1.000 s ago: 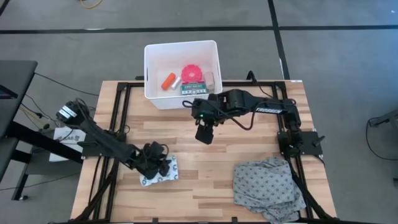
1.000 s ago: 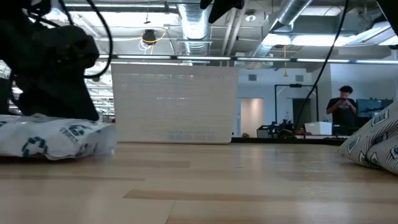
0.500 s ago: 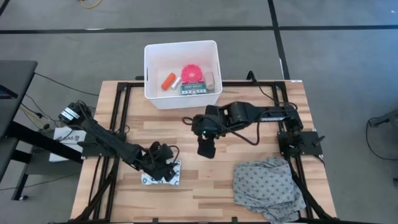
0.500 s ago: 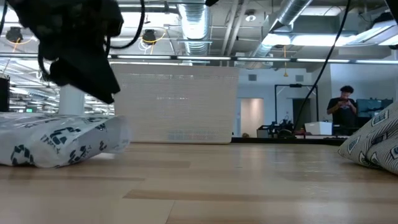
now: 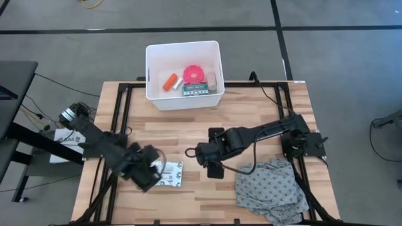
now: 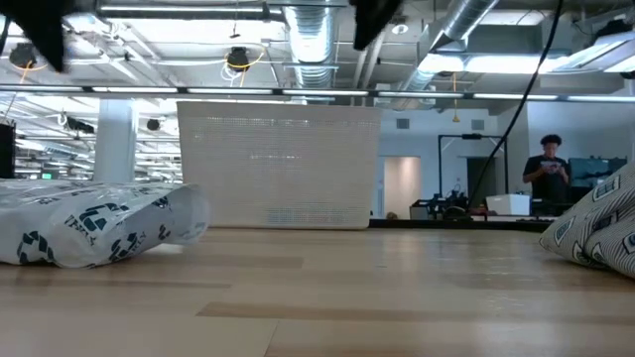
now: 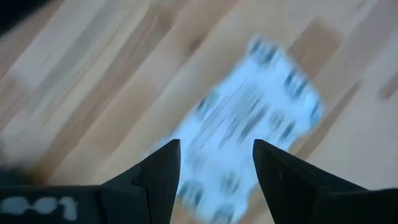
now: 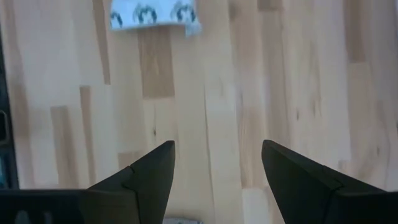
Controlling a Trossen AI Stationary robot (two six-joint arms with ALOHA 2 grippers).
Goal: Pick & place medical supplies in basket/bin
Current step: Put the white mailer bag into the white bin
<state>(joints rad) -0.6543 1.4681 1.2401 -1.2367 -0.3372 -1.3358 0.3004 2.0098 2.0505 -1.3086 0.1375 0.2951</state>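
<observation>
My left pincer (image 5: pixel 149 176) hung spread over the flat white printed packet (image 5: pixel 169 175), which lay on the table (image 5: pixel 188 132) at seven o'clock from the white tub (image 5: pixel 184 100). My right pincer (image 5: pixel 214 169) hovered spread, empty.

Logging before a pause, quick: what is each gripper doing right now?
Left gripper: open, empty, above the flat white printed packet.
Right gripper: open, empty, over bare wooden table.
</observation>
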